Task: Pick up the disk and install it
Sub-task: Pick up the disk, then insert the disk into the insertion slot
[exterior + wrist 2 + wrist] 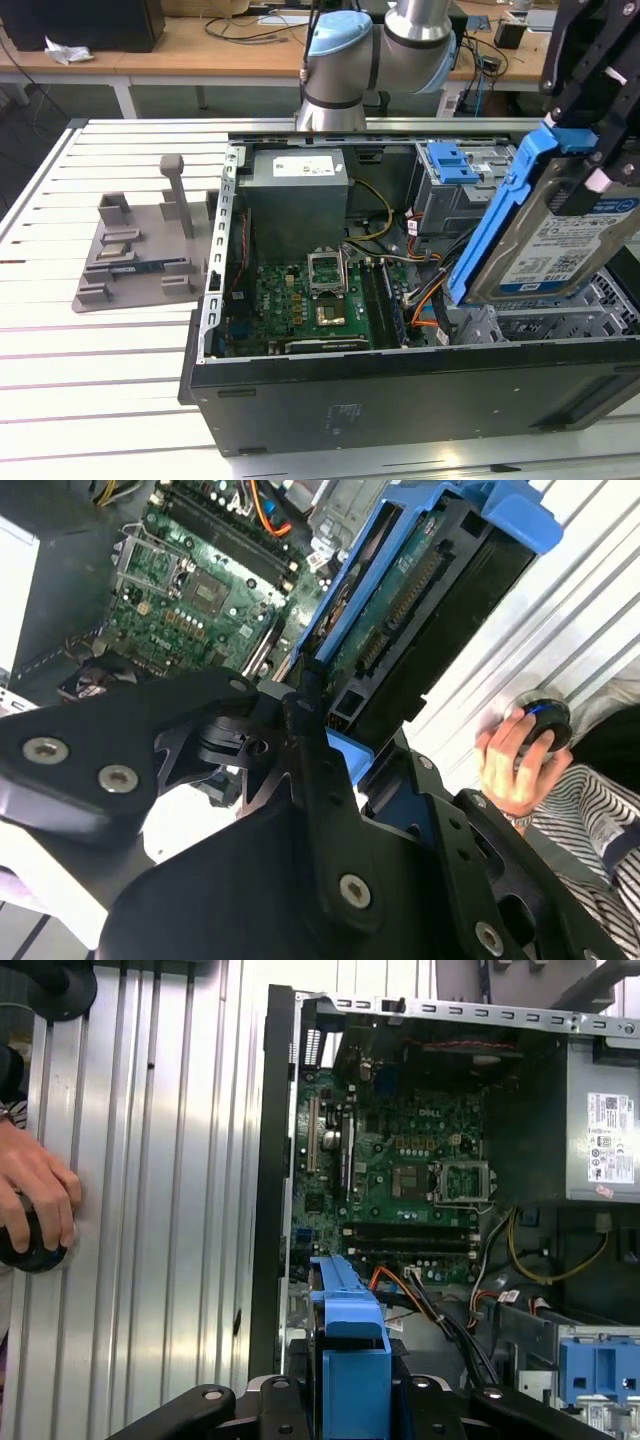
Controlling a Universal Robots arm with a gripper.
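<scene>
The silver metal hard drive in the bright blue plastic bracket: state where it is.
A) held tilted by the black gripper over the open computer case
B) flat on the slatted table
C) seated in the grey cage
A: in the exterior view the hard drive hangs tilted in the gripper above the open case.

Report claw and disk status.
Claw shut on silver metal hard drive in blue plastic bracket. Drive tilted above open black computer case. Person's hand rests beside case.
</scene>
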